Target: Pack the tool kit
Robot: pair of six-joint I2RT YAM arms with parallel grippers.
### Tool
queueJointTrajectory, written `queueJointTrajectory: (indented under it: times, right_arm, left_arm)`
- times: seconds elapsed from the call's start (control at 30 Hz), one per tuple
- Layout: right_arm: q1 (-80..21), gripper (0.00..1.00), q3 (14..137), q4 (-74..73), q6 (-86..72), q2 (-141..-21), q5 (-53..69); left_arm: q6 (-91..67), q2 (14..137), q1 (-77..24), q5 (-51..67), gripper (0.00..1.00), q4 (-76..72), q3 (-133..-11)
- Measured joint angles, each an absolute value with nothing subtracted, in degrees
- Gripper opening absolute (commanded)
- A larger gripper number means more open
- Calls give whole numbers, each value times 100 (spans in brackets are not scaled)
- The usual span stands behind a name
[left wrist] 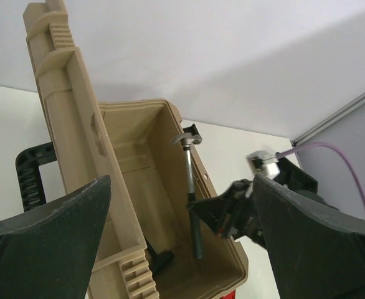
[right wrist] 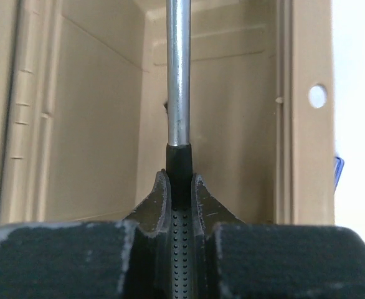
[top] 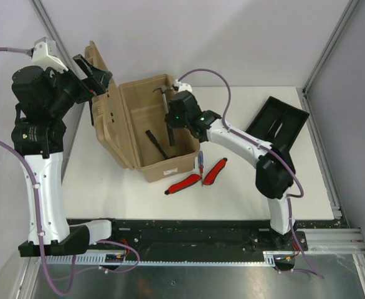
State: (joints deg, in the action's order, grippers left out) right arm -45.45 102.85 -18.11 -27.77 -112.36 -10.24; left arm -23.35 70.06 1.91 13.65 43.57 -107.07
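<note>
We are putting the hammer (top: 167,107) away. Our right gripper (right wrist: 180,187) is clamped on its black grip and holds it inside the open toolbox (top: 170,163) on the table. Our left gripper (top: 94,76) waits by the raised lid (top: 104,115) with its fingers wide apart. Next, we judge, we lower and release the hammer, then fetch the red-handled tools (top: 184,182).

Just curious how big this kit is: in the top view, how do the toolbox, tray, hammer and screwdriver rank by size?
1. toolbox
2. tray
3. hammer, partly hidden by the right gripper holding it, and raised nearer the camera
4. screwdriver, clearly smallest
</note>
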Motion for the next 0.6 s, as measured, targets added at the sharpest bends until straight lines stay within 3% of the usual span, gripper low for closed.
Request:
queueJointTrajectory:
  times: [0.43, 0.6]
  right_arm:
    - [-5013, 1, 11601, -3177, -2519, -13091, -1535]
    - [-5013, 28, 12003, -3645, -2532, -13458, -1671]
  left_arm:
    - [-2290, 6928, 189, 1369, 99, 4346, -10363]
    - [-2290, 6925, 189, 1369, 100, 4346, -10361]
